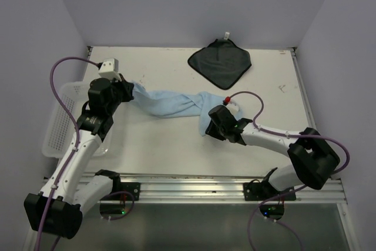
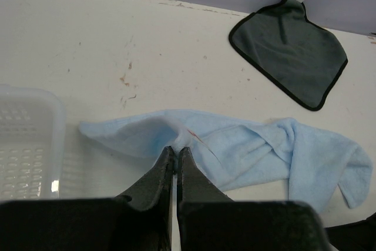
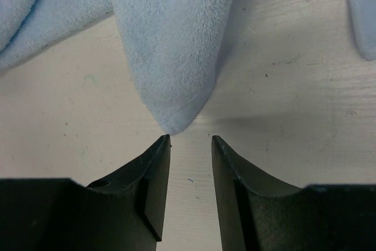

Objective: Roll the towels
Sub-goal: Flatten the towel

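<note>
At left — mesh basket (image 1: 60,123), blue towel (image 1: 170,103) beside

Robot lab cell: scuffed white table (image 1: 170,145), bare lavender walls (image 1: 176,4), two arms (image 1: 79,148) bolted to an aluminium rail (image 1: 194,183), loose purple cables (image 1: 70,59), wrist cameras.

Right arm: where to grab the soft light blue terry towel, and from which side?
Soft light blue towel: take its pointed corner, just ahead of the right gripper. Come in low along the table from the near side, slightly left: the tip tapers thin toward the open jaws. The left gripper pinches the opposite end.
</note>
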You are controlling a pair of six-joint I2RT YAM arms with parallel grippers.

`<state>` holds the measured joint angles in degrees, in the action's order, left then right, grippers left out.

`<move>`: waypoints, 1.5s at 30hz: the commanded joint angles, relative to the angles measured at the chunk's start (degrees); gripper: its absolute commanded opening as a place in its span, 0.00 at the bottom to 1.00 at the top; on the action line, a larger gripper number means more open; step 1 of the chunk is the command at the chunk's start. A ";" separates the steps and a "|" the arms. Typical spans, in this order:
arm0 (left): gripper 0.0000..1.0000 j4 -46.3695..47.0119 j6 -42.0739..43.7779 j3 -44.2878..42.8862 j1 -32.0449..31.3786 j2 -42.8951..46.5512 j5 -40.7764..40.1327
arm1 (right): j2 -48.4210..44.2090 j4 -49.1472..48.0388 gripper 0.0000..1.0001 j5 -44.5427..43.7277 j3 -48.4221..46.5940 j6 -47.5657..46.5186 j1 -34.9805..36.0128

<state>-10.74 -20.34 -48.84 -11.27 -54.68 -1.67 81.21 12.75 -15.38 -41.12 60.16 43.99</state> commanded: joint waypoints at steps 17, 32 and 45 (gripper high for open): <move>0.00 3.36 1.27 0.50 0.37 0.89 1.41 | 11.33 0.33 0.41 1.93 -4.57 4.17 0.57; 0.00 3.36 1.88 0.41 0.02 1.24 2.73 | 19.78 13.61 0.41 -3.61 -10.65 6.02 2.59; 0.00 3.10 2.50 0.32 -0.42 1.41 1.94 | 27.33 15.11 0.30 -3.52 -13.81 2.95 2.59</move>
<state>-10.72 -19.55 -48.82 -11.42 -54.35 0.05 101.34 22.26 -17.34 -58.61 64.10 46.83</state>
